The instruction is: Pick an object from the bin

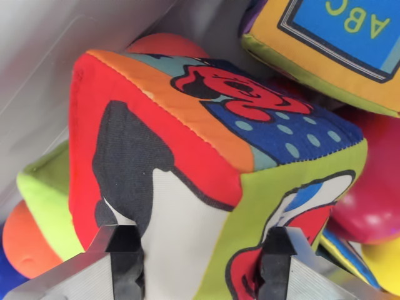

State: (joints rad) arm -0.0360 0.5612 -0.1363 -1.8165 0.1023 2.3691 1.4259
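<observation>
A soft fabric cube (206, 169) fills most of the wrist view, with a red side, a blue dotted top and a lime-green side. My gripper (200, 262) sits at the bottom edge. Its two fingers are at the cube's lower faces, the left fingertip (122, 247) on the red and white side and the right fingertip (281, 247) on the green side. The jaws are still open around the cube, which looks tilted. The bin's pale wall (44, 56) rises at the upper left.
A second fabric block (325, 44), yellow with a blue ABC panel, lies at the upper right. A pink ball (375, 200) is at the right, an orange ball (28, 244) at the lower left, a lime-green soft piece (44, 187) beside it.
</observation>
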